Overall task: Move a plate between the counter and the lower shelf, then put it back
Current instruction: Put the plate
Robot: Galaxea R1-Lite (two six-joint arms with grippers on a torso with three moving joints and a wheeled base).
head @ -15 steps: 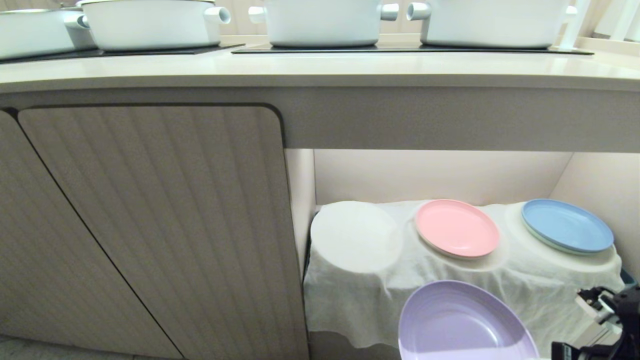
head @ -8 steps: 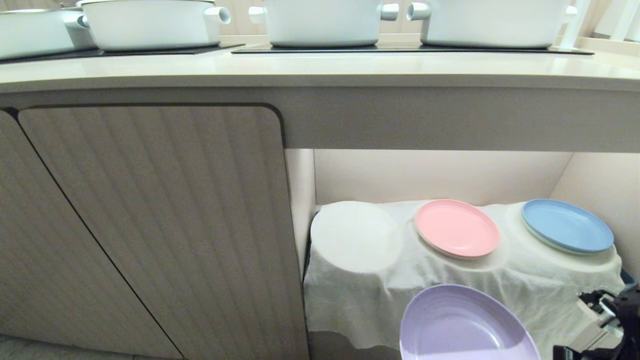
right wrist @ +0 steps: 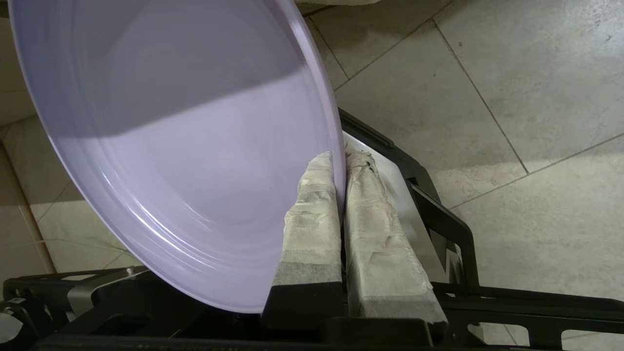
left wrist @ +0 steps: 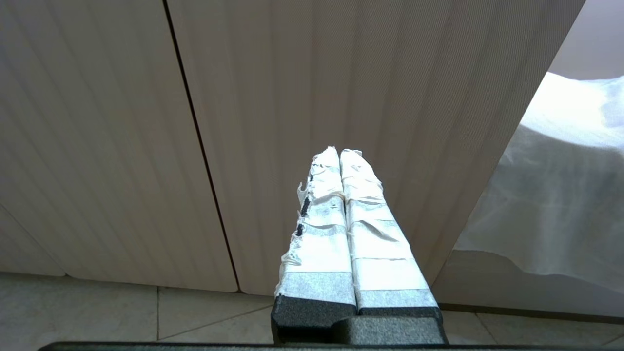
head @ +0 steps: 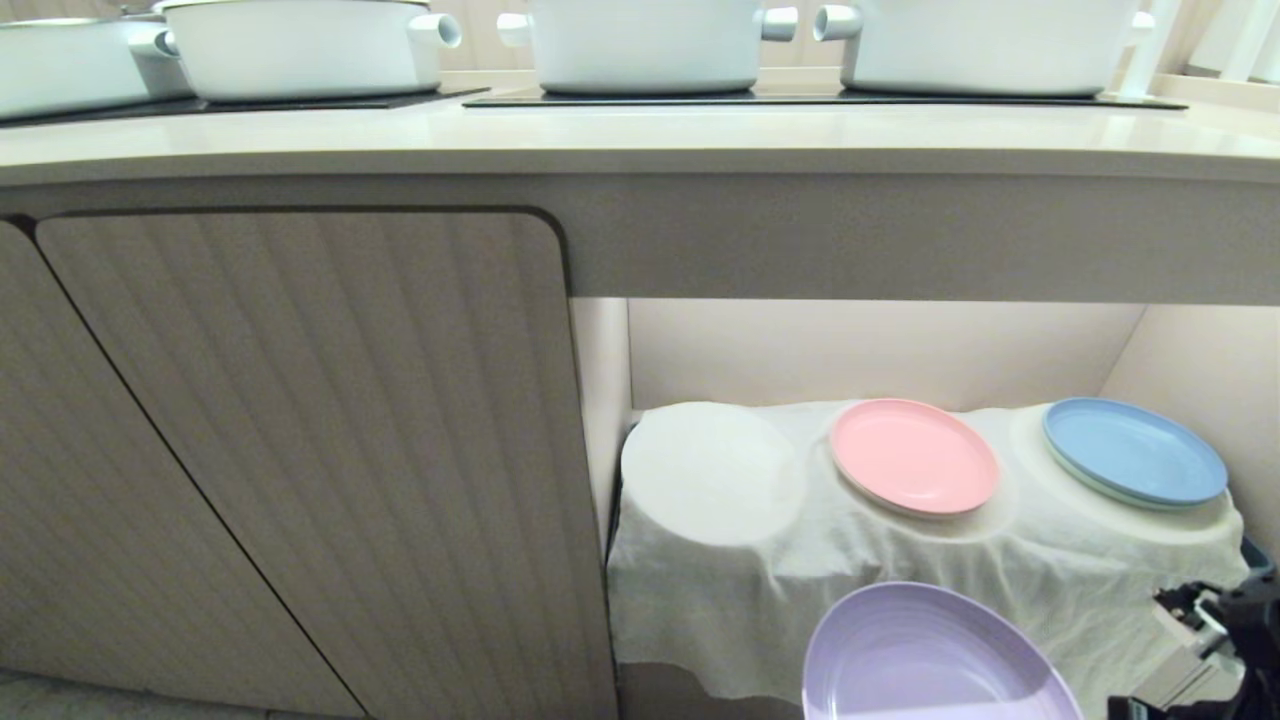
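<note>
The lilac plate [head: 930,660] hangs tilted in front of and below the lower shelf [head: 900,570], whose ledge is draped in white cloth. My right gripper [right wrist: 340,158] is shut on the plate [right wrist: 185,146] at its rim, one finger on each face. The right arm [head: 1215,640] shows at the head view's lower right corner. The shelf's left hump [head: 712,472] is bare. The counter [head: 640,140] runs above the recess. My left gripper [left wrist: 340,152] is shut on nothing and points at a cabinet door [left wrist: 341,87].
A pink plate [head: 912,455] and a blue plate [head: 1133,450] lie on the shelf's middle and right humps. White pots [head: 640,40] stand on the counter's black cooktops. A ribbed cabinet door [head: 330,450] closes the left side. Tiled floor [right wrist: 512,97] and my black base frame [right wrist: 438,214] lie under the plate.
The plate and my right arm have sunk a little toward the bottom of the head view. The shelf, the other plates and the left arm have not moved.
</note>
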